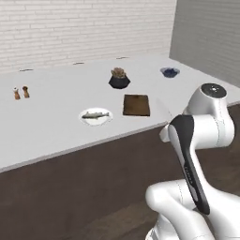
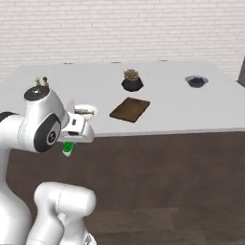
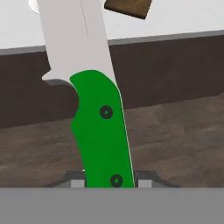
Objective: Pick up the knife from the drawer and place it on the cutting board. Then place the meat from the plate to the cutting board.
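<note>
Landmark: cutting board (image 1: pixel 136 105), a dark brown rectangle lying flat on the white counter (image 1: pixel 51 117), close to the counter's front edge.
Gripper: gripper (image 3: pixel 109 181) clamped narrowly on the green handle of the knife (image 3: pixel 98 118); in the hand view the pale blade runs up and away from the finger tips, toward the counter's front edge and a corner of the cutting board.
Knife position: off the counter, in front of and above its front edge, to the plate's side of the cutting board; in the right base view only a bit of green handle shows under the hand.
Plate: plate (image 1: pixel 96 116), round and white, just beside the cutting board on its left in the left base view, not touching it.
Plate contents: the meat (image 1: pixel 95 115), a slender grey fish lying across the middle of the plate.
Cutting board surface: bare, nothing resting on it.
Bowl: small bowl (image 1: pixel 169 71) with dark blue contents, well behind and to the right of the cutting board.
Dark pot: pot (image 1: pixel 119 79) with a brownish-green clump in it, just behind the cutting board.
Shakers: two small brown shakers (image 1: pixel 21 93), far to the left of the cutting board, beyond the plate.
Edges: the counter's front edge runs just before the cutting board and plate; dark brown cabinet fronts (image 2: pixel 167 167) drop below it.
Open room: broad bare counter between the cutting board and the bowl, and left of the plate.
</note>
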Robot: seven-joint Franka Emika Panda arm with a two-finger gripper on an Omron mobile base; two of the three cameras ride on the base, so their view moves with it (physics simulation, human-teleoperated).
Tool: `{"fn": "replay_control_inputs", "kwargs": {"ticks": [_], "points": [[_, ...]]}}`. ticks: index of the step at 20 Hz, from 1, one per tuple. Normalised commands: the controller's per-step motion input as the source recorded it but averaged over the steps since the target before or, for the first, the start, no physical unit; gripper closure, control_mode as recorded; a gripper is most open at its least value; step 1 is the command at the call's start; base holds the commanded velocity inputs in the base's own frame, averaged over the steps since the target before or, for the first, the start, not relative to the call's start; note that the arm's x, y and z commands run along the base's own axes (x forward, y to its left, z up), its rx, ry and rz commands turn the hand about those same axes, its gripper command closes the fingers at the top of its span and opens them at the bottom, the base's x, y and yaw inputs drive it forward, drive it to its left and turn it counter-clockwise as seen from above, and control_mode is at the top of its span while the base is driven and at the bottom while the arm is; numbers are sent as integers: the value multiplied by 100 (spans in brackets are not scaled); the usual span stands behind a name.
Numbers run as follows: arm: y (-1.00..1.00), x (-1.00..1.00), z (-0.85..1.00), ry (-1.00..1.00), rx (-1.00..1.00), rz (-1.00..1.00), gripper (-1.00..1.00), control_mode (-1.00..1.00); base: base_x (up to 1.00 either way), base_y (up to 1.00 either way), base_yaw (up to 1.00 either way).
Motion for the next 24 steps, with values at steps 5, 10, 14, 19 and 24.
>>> {"fn": "replay_control_inputs", "kwargs": {"ticks": [5, 10, 14, 19, 24], "points": [[0, 0, 0, 0, 0, 0, 100, 100, 69, -60, 21], [0, 0, 0, 0, 0, 0, 100, 100, 78, 0, 0], [0, 0, 0, 0, 0, 0, 100, 100, 84, 0, 8], [0, 0, 0, 0, 0, 0, 100, 100, 26, -26, 29], [0, 0, 0, 0, 0, 0, 100, 100, 36, -43, 21]]}}
